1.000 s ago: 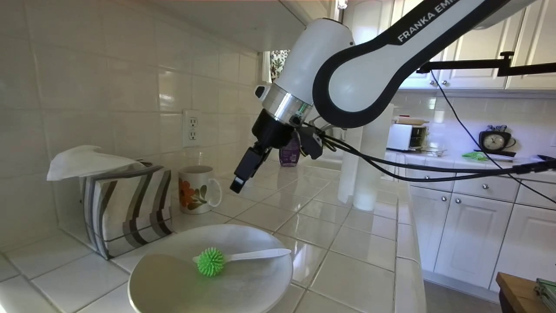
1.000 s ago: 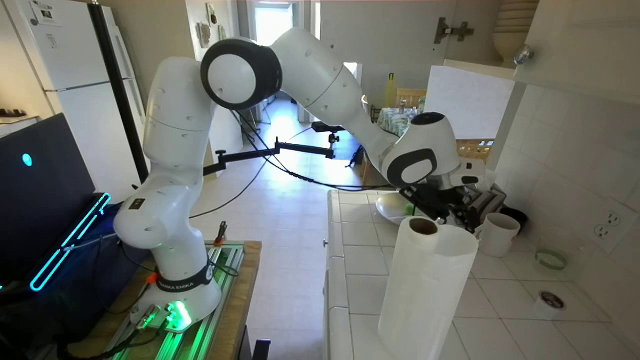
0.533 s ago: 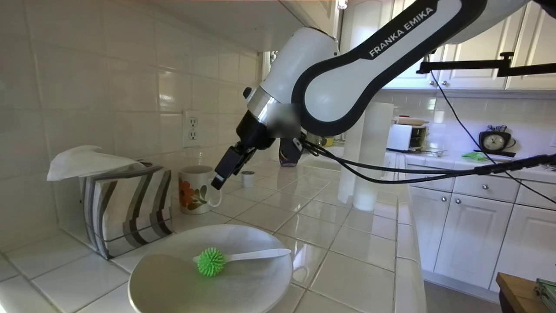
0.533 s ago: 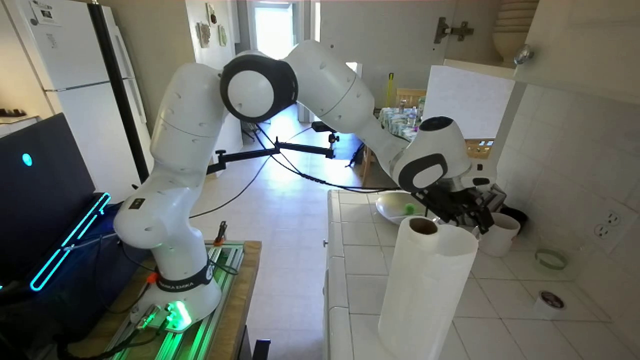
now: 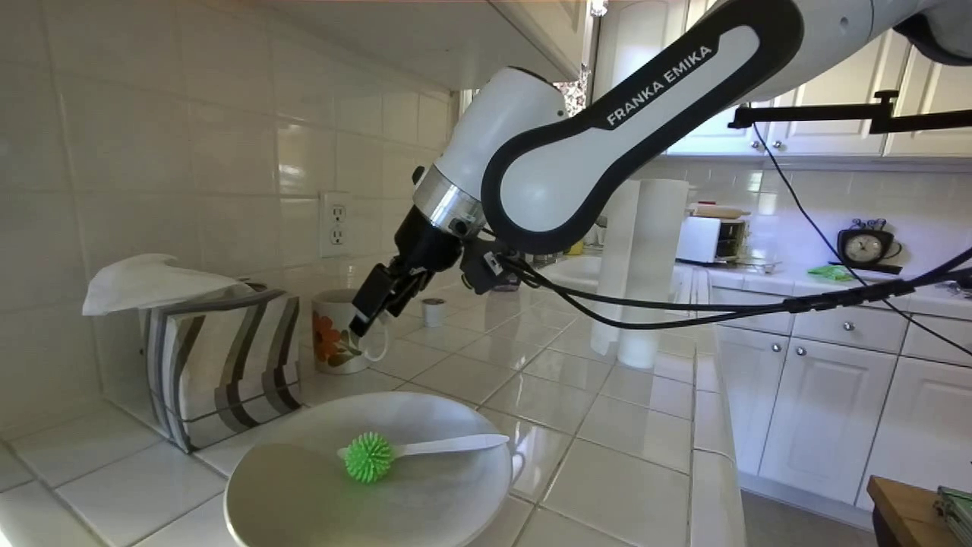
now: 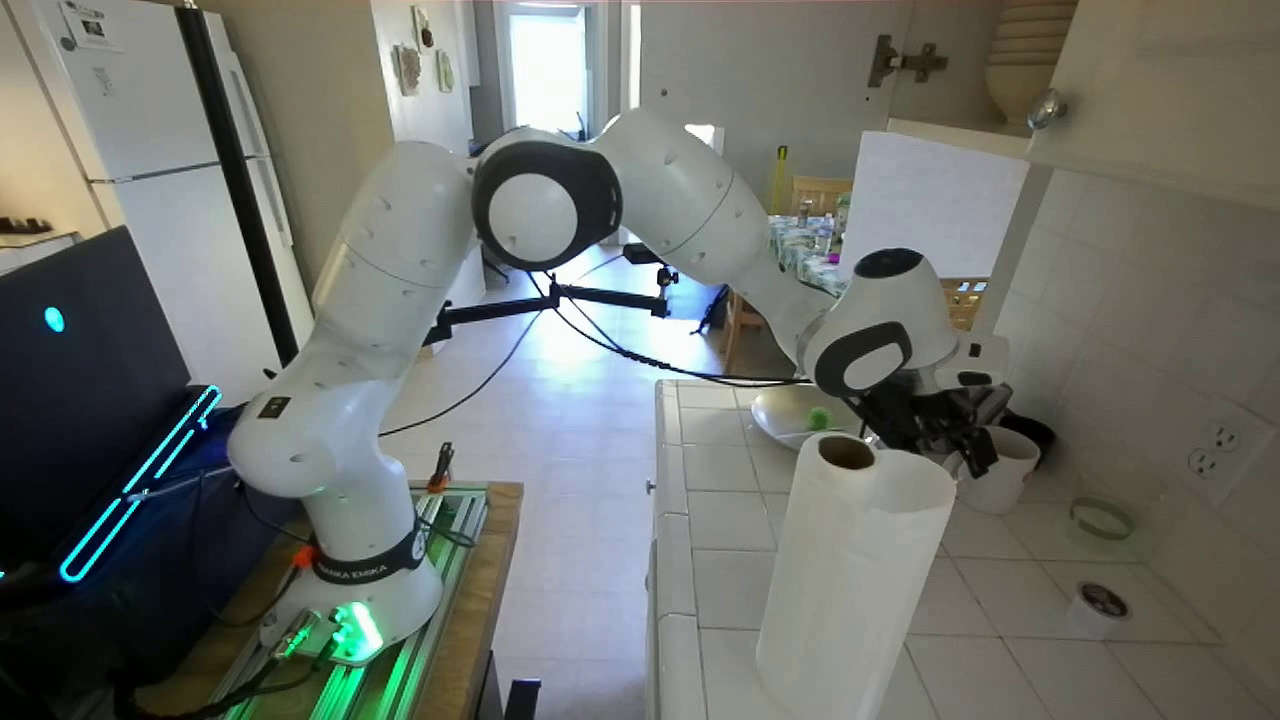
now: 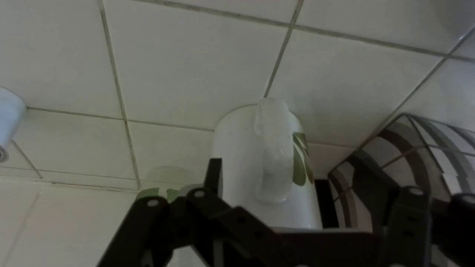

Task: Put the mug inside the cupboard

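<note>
Gripper (image 7: 285,163) has come nearer the mug (image 5: 332,338), fingers wide; I'd centre them around it before squeezing.

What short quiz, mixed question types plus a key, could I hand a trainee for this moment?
1. Multiple choice: what rests in the shallow, round, off-white bowl? A) a wooden spoon; B) a white-stemmed brush with a spiky green head; C) a yellow sponge.
2. True or false: the black two-fingered tool is fully shut.
3. Fill the gap: in the wrist view, the white ceramic mug with the orange flower has its ... turned toward the viewer.

Key: 1: B. 2: False; its fingers stand apart. 3: handle.
</note>
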